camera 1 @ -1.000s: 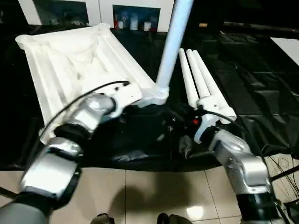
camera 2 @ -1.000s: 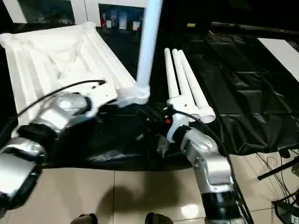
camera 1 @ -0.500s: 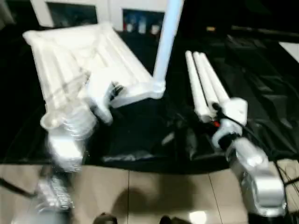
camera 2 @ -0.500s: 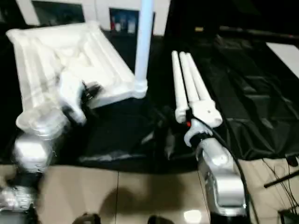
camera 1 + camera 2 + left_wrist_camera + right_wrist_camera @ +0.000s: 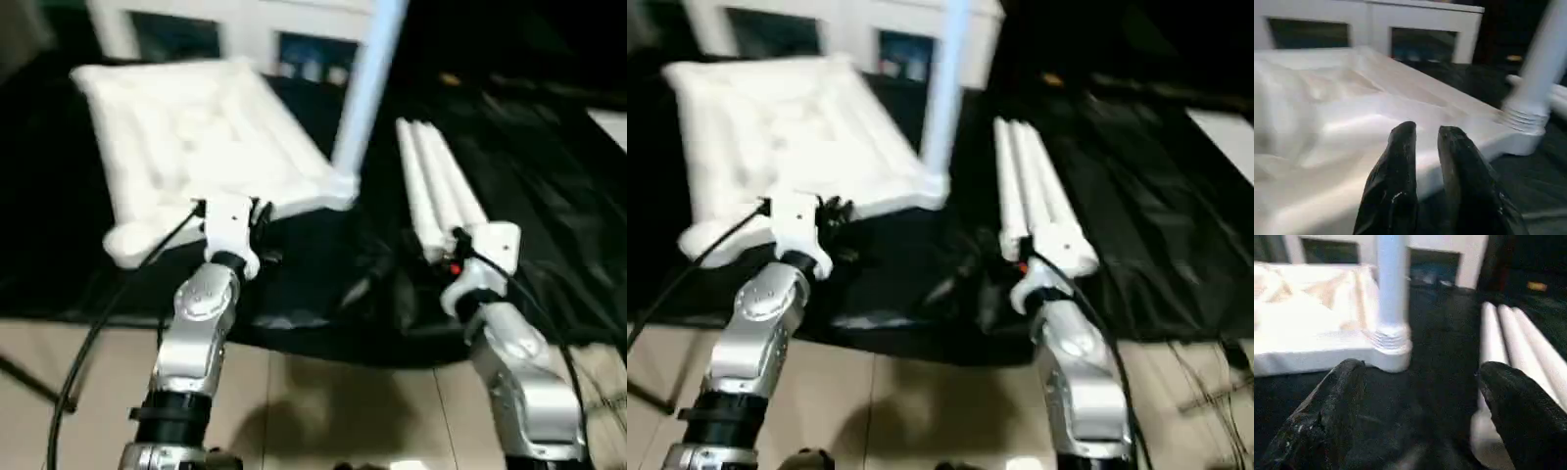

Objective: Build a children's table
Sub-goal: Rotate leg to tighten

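On the black-sheeted desk (image 5: 549, 245) the children's table top (image 5: 196, 147) lies underside up, one leg (image 5: 367, 78) standing in its near corner socket, three spare legs (image 5: 436, 186) lying beside it. The left hand (image 5: 1425, 142), fingers nearly together and empty, hovers at the top's near edge; the right hand (image 5: 1420, 382) gapes wide, empty, near the spare legs. A careless nudge could tip the standing leg or roll the spares off the desk.

2 head cameras look down; 2 wrist cameras (low, close) share the upright leg (image 5: 1542, 73).
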